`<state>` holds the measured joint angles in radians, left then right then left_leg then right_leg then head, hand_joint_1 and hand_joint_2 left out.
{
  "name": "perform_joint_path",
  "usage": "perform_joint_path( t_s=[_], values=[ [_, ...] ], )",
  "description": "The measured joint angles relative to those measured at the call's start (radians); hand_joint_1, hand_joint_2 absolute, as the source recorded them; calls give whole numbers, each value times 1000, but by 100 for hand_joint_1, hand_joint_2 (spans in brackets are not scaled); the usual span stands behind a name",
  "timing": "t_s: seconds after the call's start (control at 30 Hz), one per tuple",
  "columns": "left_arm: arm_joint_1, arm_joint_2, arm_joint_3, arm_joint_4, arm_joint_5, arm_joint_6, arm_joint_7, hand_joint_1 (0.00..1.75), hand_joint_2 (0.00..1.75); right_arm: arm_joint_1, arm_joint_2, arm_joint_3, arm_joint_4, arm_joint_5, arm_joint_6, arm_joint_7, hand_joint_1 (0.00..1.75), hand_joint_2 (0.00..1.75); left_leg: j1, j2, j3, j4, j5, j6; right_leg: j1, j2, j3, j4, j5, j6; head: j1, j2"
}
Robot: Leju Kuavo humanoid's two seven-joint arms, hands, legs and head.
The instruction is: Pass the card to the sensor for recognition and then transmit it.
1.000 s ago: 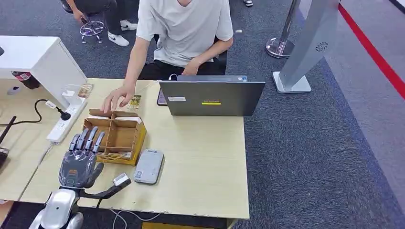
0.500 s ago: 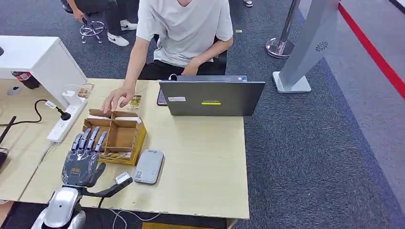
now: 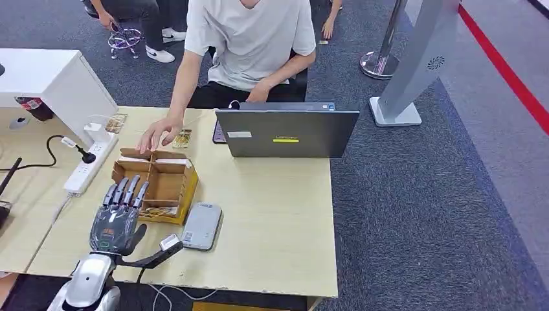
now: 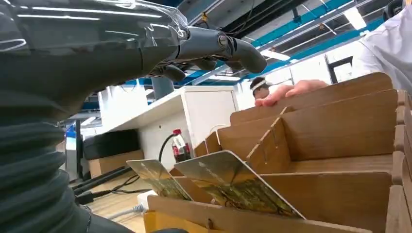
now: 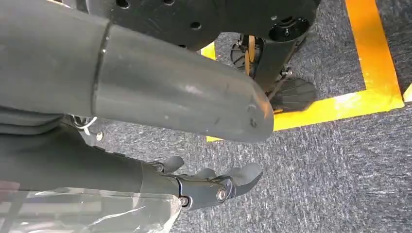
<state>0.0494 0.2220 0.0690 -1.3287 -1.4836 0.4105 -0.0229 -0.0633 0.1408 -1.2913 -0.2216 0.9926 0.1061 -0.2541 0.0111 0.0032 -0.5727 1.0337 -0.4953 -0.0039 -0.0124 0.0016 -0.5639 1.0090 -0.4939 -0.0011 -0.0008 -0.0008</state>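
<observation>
The left hand (image 3: 115, 223) hovers flat over the tabletop (image 3: 272, 220), fingers (image 3: 126, 192) released and reaching over the near edge of the cardboard organizer (image 3: 169, 184). Cards (image 4: 228, 182) lean in its near compartment. A grey card reader (image 3: 201, 225) lies just beside it. The laptop (image 3: 287, 133) has a yellow label, unreadable. The right hand (image 5: 214, 187) hangs above carpet, loosely curled, holding nothing.

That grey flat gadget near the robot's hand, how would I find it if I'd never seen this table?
Start at the pale wooden table and find the brown cardboard divider box near its left side. Just right of the box's near corner lies the flat grey rounded-corner card reader. It is the only smooth grey slab there, lying beside the robot's left hand.
</observation>
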Motion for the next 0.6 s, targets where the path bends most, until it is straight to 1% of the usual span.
perform_joint_path(
  t_s=[0.23,0.27,0.33,0.43,0.6],
  values=[
    [-1,0,-5,11,0,0,0,0,175,0,0,0,0,0,0,0,0,0,0,0,0,0,0,0,0,0,0,0,0,0,0,0],
    [-2,0,-6,13,0,0,0,175,175,0,0,0,0,1,0,0,0,0,0,0,0,0,0,0,0,0,0,0,0,0,0,0],
    [-2,-2,-8,16,0,-2,0,175,175,0,0,0,0,2,1,0,0,0,0,0,0,0,0,0,0,0,0,0,0,0,0,0],
    [-3,-2,-11,23,15,-22,-4,175,175,0,0,0,0,2,3,-1,0,0,0,0,0,0,0,0,0,0,0,0,0,0,0,0],
    [-4,-1,-14,30,37,-26,-15,175,175,0,0,0,0,2,5,-2,0,0,0,0,0,0,0,0,0,0,0,0,0,0,0,0]
  ],
)
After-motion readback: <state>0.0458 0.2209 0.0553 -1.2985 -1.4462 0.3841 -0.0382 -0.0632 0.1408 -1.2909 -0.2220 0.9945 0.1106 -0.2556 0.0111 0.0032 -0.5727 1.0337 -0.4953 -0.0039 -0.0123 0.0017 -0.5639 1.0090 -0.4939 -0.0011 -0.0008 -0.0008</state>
